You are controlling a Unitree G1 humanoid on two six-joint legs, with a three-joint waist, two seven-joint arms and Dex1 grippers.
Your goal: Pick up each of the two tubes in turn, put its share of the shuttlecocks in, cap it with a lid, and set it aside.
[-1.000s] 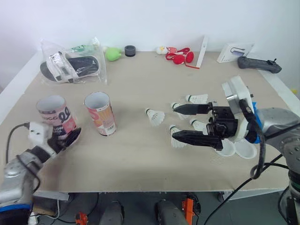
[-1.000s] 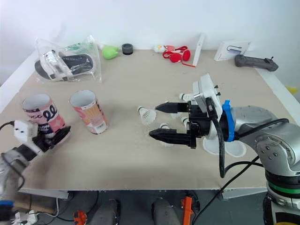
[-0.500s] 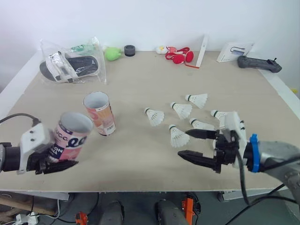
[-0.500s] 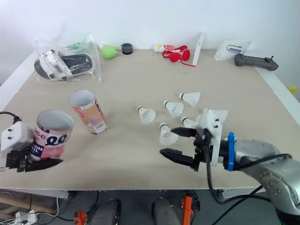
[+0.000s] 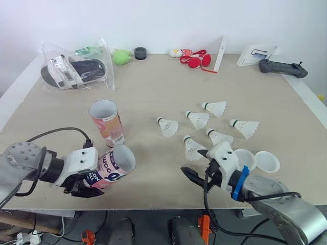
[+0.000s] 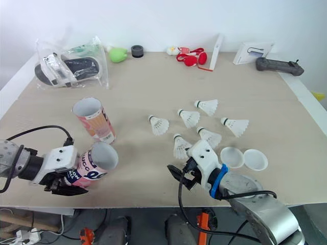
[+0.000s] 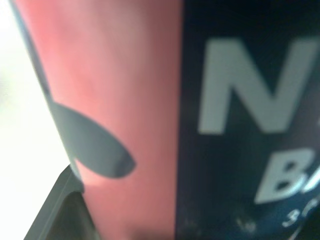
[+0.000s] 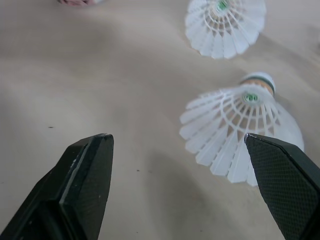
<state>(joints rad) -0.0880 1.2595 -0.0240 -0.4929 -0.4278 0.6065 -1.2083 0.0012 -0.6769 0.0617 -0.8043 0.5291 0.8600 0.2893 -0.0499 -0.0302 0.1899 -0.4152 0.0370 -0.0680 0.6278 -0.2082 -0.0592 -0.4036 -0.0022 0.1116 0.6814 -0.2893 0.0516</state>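
Pink-and-navy tube [image 5: 110, 166] is tipped almost onto its side, open mouth facing right, clamped in the left pincer [image 5: 94, 181]. The second tube [image 5: 107, 122], pink and white, stands upright just behind it, uncapped. Six white shuttlecocks [image 5: 168, 126] lie scattered mid-bench [image 5: 153, 81]. Two white lids [image 5: 267, 161] sit side by side near them.

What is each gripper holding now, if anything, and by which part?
The left gripper holds the pink tube by its side, near the closed end. The right gripper is open and holds nothing.
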